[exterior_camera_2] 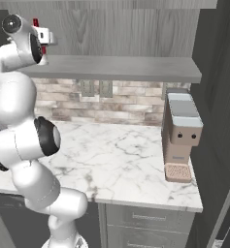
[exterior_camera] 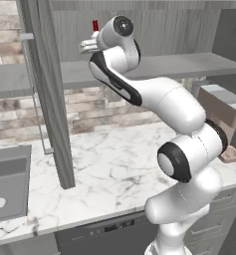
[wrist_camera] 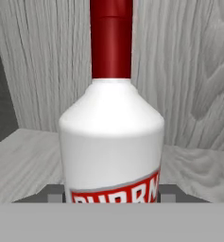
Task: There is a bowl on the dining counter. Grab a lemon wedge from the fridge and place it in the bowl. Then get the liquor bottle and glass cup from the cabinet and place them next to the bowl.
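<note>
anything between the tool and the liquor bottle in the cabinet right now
Nothing visible does. In the hand view the liquor bottle stands upright on the cabinet shelf right in front of the tool, whose fingertips flank its body on both sides. Whether they press on it is not clear.

The liquor bottle (wrist_camera: 111, 137) stands upright on the cabinet (exterior_camera_2: 136, 29) shelf (exterior_camera_2: 126, 68), close to the cabinet's back wall, with the jaws on either side of its body. Below the shelf lies the desk (exterior_camera_2: 121, 155); a sink (exterior_camera: 7, 182) sits at its left end, a coffee machine (exterior_camera_2: 181, 135) at its right.
</note>
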Controlling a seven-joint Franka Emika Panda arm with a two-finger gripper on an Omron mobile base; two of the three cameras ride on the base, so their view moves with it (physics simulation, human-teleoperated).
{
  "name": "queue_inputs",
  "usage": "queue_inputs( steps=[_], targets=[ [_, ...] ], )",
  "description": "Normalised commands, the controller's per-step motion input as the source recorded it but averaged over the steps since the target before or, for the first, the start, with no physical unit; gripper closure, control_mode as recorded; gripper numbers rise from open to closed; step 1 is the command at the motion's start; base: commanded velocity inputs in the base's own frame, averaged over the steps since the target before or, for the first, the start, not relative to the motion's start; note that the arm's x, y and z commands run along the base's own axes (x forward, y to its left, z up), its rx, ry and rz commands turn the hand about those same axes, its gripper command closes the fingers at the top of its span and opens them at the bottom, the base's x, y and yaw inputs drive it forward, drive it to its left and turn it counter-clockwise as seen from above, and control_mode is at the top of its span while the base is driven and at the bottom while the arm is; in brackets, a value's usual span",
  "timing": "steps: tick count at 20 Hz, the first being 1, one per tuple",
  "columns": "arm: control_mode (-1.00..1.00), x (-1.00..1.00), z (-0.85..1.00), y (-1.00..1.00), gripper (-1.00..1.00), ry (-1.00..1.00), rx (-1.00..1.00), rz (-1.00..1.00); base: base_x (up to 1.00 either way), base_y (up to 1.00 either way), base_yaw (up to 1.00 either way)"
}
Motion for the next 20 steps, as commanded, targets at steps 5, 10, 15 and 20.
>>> queue_inputs(
  steps=[5,10,15,20],
  targets=[
    [-1.0,-1.0,0.0,-0.1,1.0,-0.08,0.0,0.0,0.0,0.0,0.0],
    [-1.0,-1.0,0.0,-0.46,1.0,-0.04,0.0,0.0,0.0,0.0,0.0],
    [-1.0,-1.0,0.0,-0.56,1.0,-0.04,0.01,0.0,0.0,0.0,0.0],
    [-1.0,-1.0,0.0,-0.58,1.0,-0.07,0.03,0.0,0.0,0.0,0.0]
  ],
)
